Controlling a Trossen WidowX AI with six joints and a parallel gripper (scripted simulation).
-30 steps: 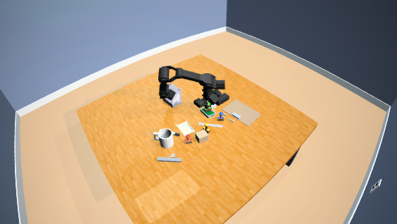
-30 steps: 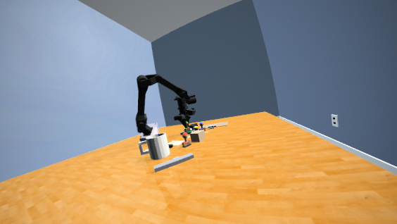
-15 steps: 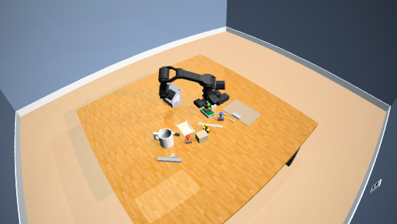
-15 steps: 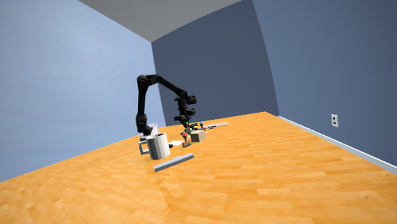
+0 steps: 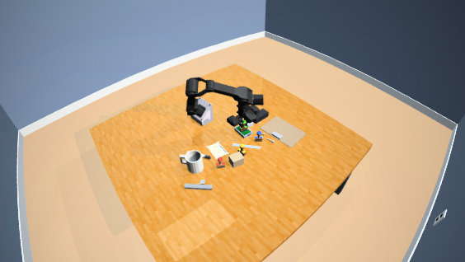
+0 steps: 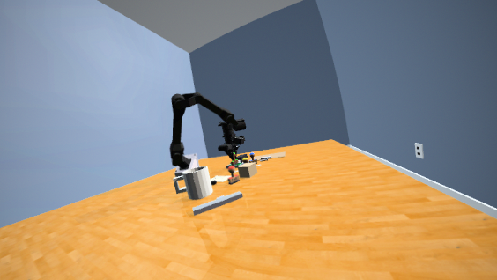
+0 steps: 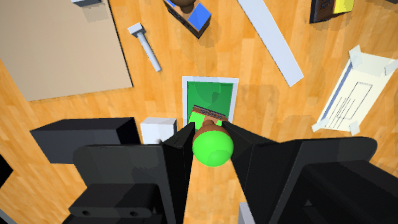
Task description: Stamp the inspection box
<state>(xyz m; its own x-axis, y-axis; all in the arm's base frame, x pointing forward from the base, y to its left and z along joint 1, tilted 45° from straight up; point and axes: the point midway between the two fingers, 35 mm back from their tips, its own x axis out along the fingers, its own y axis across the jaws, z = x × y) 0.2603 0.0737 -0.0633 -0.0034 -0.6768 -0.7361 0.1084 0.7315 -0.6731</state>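
My gripper (image 5: 244, 119) (image 7: 208, 125) is shut on the handle of the green-topped stamp (image 5: 244, 123) (image 7: 213, 150). The stamp is over the near part of the green ink pad (image 5: 246, 133) (image 7: 210, 92), its base overlapping the pad in the wrist view. Whether it touches the ink I cannot tell. The stamp's face and wording are hidden. The card (image 5: 217, 150) (image 6: 221, 179) (image 7: 332, 110) lies taped flat, at the right in the wrist view. It has an outlined box with no print visible inside.
A blue stamp (image 5: 259, 136) (image 7: 199, 17), yellow stamp (image 5: 241, 148) and red stamp (image 5: 220, 162) (image 6: 233, 179) stand around. A pale strip (image 7: 272, 40) lies between pad and card. A mug (image 5: 194, 161) (image 6: 198, 182), tan block (image 5: 236, 159), white block (image 7: 159, 131) and brown board (image 7: 60, 50) are nearby.
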